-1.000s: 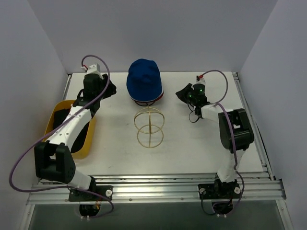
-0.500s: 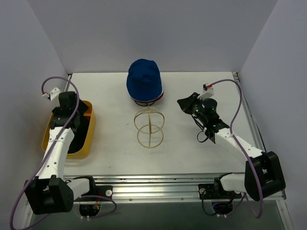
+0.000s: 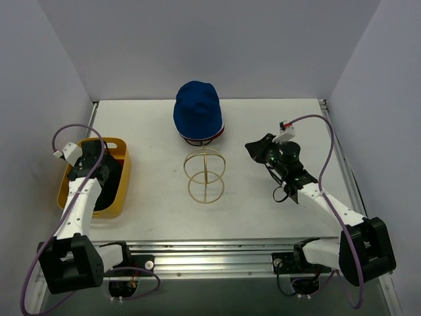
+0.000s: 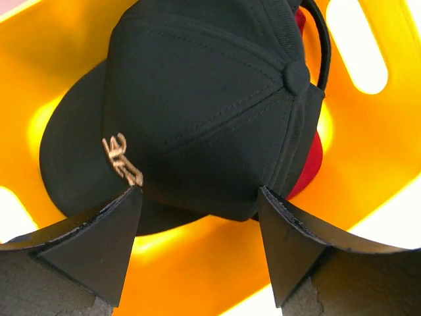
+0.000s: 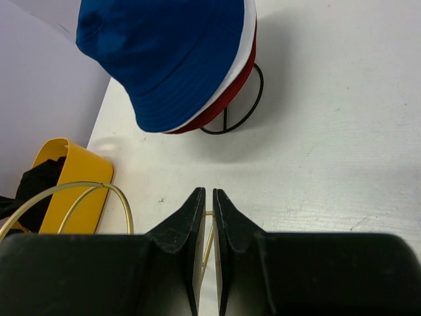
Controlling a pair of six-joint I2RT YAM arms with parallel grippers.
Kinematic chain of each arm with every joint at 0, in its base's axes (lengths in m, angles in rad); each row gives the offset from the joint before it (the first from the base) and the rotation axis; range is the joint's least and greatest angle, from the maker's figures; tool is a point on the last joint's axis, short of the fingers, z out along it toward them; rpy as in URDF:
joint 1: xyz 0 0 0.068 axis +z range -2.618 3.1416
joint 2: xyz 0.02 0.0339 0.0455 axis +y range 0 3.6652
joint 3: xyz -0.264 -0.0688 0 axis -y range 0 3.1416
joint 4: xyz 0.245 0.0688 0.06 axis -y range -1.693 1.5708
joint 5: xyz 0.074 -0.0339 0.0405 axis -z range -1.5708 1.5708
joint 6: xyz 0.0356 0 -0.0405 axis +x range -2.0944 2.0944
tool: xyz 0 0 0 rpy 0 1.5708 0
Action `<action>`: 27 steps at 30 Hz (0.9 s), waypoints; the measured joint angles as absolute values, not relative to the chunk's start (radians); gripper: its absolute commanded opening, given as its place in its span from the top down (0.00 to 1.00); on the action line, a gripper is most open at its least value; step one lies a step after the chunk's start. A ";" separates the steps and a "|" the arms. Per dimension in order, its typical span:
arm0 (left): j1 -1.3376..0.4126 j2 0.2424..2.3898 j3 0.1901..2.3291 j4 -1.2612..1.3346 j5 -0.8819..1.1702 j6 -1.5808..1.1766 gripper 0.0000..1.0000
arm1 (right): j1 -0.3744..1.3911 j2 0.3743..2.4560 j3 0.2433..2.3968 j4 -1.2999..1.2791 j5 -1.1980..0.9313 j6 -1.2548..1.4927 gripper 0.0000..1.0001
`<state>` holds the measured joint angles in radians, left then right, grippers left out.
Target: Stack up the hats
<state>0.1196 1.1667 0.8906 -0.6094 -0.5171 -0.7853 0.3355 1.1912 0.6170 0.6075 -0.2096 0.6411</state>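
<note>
A blue hat (image 3: 197, 108) tops a stack on a black wire frame at the back centre. In the right wrist view the blue hat (image 5: 164, 52) lies over a white brim (image 5: 241, 49) and a dark red brim (image 5: 223, 99). A black baseball cap (image 4: 197, 99) with a gold emblem lies in the yellow tub (image 4: 368, 151), with red fabric (image 4: 309, 164) showing at its edge. My left gripper (image 4: 200, 197) is open and empty just above the cap; in the top view it (image 3: 100, 164) hangs over the tub. My right gripper (image 5: 208, 192) is shut and empty, right of the stack (image 3: 253, 146).
A gold wire sphere frame (image 3: 205, 174) stands at mid-table in front of the stack. The yellow tub (image 3: 122, 187) sits at the left edge. The black frame's base ring (image 5: 248, 108) rests on the white table. Walls close in the left, back and right.
My left arm has swung from the back, near the stack, leftward and down over the yellow tub. My right arm has drawn back from the back right toward the near side.
</note>
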 measured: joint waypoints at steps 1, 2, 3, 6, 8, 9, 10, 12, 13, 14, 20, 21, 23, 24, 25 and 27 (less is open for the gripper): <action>0.127 1.174 0.891 -0.601 -0.518 -0.786 0.21 | 0.336 1.191 0.614 0.607 -0.212 0.641 0.94; 0.131 1.180 0.891 -0.590 -0.518 -0.786 0.21 | 0.336 1.191 0.613 0.607 -0.215 0.640 0.94; 0.134 1.188 0.891 -0.577 -0.519 -0.786 0.21 | 0.336 1.191 0.613 0.608 -0.216 0.638 0.94; 0.136 1.219 0.891 -0.540 -0.519 -0.783 0.29 | 0.336 1.191 0.613 0.611 -0.218 0.630 0.94; 0.136 1.244 0.891 -0.517 -0.520 -0.778 0.41 | 0.336 1.191 0.613 0.611 -0.218 0.627 0.94; 0.137 1.252 0.891 -0.510 -0.520 -0.775 0.49 | 0.336 1.191 0.613 0.611 -0.218 0.626 0.94; 0.138 1.261 0.891 -0.500 -0.520 -0.771 0.58 | 0.336 1.191 0.613 0.611 -0.218 0.625 0.94; 0.139 1.272 0.891 -0.484 -0.521 -0.760 0.80 | 0.336 1.191 0.613 0.611 -0.217 0.624 0.94; 0.139 1.273 0.891 -0.476 -0.519 -0.754 0.85 | 0.336 1.191 0.613 0.611 -0.218 0.624 0.94; 0.139 1.273 0.891 -0.471 -0.519 -0.752 0.96 | 0.336 1.191 0.613 0.611 -0.217 0.623 0.94; 0.139 1.261 0.889 -0.454 -0.518 -0.723 0.91 | 0.342 1.191 0.613 0.610 -0.217 0.623 0.94; 0.139 1.251 0.886 -0.451 -0.517 -0.717 0.74 | 0.343 1.191 0.613 0.610 -0.217 0.622 0.94; 0.138 1.224 0.880 -0.446 -0.515 -0.705 0.34 | 0.346 1.191 0.613 0.609 -0.216 0.622 0.94; 0.137 1.213 0.879 -0.442 -0.514 -0.699 0.21 | 0.348 1.191 0.613 0.609 -0.216 0.621 0.94; 0.135 1.206 0.879 -0.436 -0.516 -0.704 0.04 | 0.349 1.191 0.613 0.609 -0.216 0.620 0.94; 0.127 1.206 0.883 -0.434 -0.522 -0.706 0.06 | 0.350 1.191 0.613 0.609 -0.216 0.619 0.94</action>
<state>0.1272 1.2060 0.8833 -0.4335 -0.5217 -0.7063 0.3504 1.1908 0.6132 0.6090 -0.2157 0.6193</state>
